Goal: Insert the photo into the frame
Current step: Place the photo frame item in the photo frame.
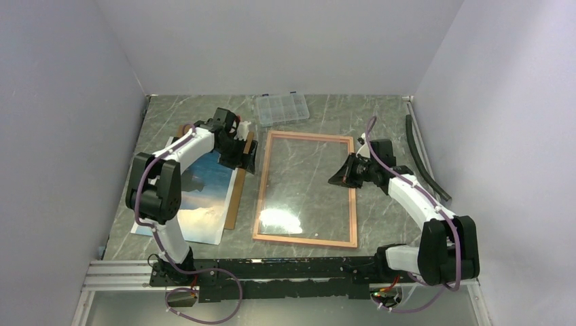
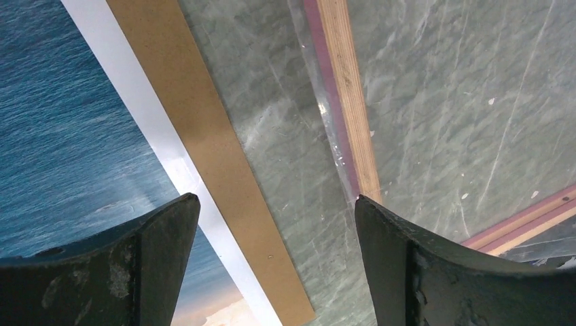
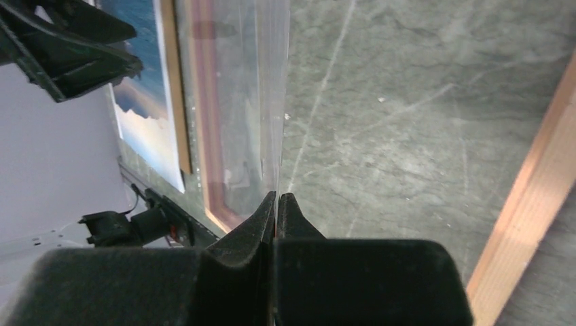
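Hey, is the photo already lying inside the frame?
No, the photo lies flat to the left of the frame, fully outside its border.

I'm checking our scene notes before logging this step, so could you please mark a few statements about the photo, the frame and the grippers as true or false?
1. The photo already lies inside the frame. False: it lies on the table, outside the frame and to its left.
2. The left gripper is open. True.
3. The right gripper is wide open. False: its fingers are shut together, over the right side of the frame.
4. A strip of brown backing board shows between the photo and the frame. True.
5. The clear compartment box sits on the photo. False: it sits at the far edge of the table, beyond the frame.
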Robot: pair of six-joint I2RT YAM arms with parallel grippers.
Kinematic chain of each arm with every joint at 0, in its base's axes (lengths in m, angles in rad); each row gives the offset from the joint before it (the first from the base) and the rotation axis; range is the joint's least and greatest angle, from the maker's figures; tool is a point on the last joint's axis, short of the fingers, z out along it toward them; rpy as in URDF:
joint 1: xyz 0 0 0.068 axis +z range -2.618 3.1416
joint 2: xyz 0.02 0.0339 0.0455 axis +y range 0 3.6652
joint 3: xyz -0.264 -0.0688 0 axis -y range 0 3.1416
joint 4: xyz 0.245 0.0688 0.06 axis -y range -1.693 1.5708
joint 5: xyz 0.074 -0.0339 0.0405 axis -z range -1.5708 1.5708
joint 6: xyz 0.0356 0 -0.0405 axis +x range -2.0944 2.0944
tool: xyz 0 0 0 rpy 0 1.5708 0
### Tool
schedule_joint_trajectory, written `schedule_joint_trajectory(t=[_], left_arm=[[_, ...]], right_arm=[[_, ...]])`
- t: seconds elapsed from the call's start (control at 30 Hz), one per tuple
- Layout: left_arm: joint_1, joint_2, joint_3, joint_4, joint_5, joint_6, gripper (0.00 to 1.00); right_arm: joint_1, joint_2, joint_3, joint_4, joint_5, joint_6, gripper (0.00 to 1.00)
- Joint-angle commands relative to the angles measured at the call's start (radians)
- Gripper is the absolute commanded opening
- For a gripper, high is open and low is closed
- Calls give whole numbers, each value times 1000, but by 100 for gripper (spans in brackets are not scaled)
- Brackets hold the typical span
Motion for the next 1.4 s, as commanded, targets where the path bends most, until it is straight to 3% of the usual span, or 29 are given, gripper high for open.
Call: schedule_joint_trajectory(t=[0.0,0.73,1.37], left_arm=[[5,4,29,26,9,14,90],[-30,48,33,38,23,12,89],[-35,64,41,48,21,16,88]], right_arm=[[-12,-38,-53,26,68,-39,0],[-52,-59,-122,61,135,-28,0],[-78,-16,-119,50,83,-57,0]])
